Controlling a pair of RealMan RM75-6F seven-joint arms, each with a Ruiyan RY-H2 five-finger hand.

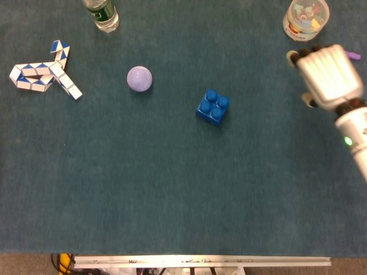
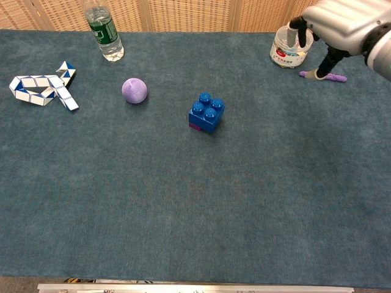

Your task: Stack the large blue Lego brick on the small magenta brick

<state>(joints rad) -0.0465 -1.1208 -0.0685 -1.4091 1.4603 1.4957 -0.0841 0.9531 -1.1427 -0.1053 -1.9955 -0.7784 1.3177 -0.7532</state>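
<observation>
At the middle of the blue felt bench, the large blue plastic Lego brick sits on the small magenta brick, just a sliver showing underneath. My right hand, at two o'clock, holds nothing, fingers apart. If unseated, a bump could topple it.

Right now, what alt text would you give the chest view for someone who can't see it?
A blue brick sits on a magenta brick mid-table, untouched. The right hand hangs open at the far right near a jar and a purple strip. A purple ball, bottle and folding puzzle lie left.
</observation>
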